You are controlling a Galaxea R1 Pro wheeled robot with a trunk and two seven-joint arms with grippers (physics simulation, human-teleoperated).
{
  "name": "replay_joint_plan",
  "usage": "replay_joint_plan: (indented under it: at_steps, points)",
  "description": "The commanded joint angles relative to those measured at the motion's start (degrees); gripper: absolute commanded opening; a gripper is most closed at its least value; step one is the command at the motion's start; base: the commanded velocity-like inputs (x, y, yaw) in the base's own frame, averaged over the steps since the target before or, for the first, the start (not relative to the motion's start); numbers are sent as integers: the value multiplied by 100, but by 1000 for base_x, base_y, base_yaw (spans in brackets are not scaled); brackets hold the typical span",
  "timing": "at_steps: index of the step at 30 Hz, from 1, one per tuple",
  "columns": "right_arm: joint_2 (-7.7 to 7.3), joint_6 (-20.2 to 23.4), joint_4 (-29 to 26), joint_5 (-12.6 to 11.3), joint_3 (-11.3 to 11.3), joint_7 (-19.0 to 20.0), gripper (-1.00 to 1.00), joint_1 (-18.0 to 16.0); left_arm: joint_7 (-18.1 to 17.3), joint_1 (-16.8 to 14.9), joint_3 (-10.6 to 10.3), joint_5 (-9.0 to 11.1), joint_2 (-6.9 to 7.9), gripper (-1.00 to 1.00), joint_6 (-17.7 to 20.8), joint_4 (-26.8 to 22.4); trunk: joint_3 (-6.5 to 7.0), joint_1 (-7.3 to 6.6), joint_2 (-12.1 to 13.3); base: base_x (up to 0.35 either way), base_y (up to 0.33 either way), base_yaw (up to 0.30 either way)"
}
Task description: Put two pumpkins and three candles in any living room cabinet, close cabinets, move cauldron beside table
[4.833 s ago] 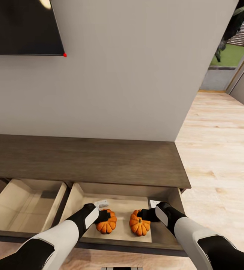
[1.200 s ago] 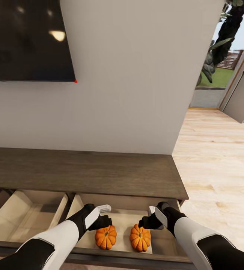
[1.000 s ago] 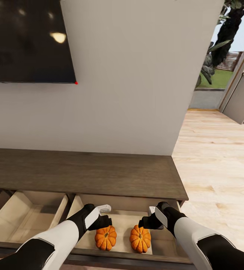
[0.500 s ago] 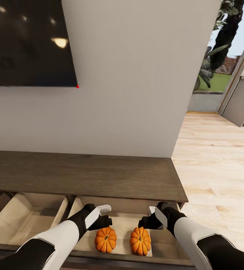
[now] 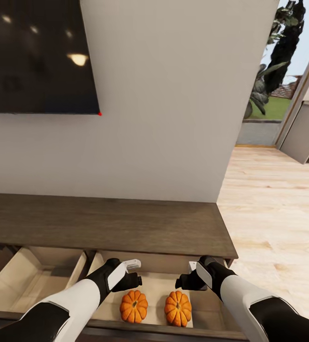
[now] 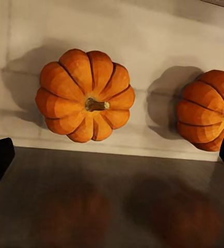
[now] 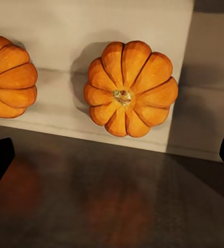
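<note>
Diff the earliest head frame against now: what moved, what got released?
Both pumpkins were let go: the left gripper and right gripper were closed on them 4.8 s ago, and now both hover open above the left pumpkin and right pumpkin, which lie side by side in the open drawer. The camera tilted up too. The cabinet and both open drawers are unchanged.

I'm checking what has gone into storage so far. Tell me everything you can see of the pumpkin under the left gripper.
The left pumpkin is small, bright orange, ribbed and slightly flattened, with a short brown stem on top. It sits upright on the pale floor of the open cabinet drawer, beside the second pumpkin with a gap between them. The left gripper hangs above it without touching; only the drawer floor touches it.
</note>
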Motion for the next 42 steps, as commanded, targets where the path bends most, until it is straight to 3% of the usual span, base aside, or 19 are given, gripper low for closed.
replay_joint_plan:
  at_steps: [1,42]
  points:
    - [-3,23,-8,-21,47,16,100,-2,46,-1,-32,61,1,100,24,-12,-1,-1,-2,0,0,26]
    - [-7,35,-54,-29,29,42,100,-2,30,-1,-22,80,5,100,24,-70,7,-1,-2,0,0,1]
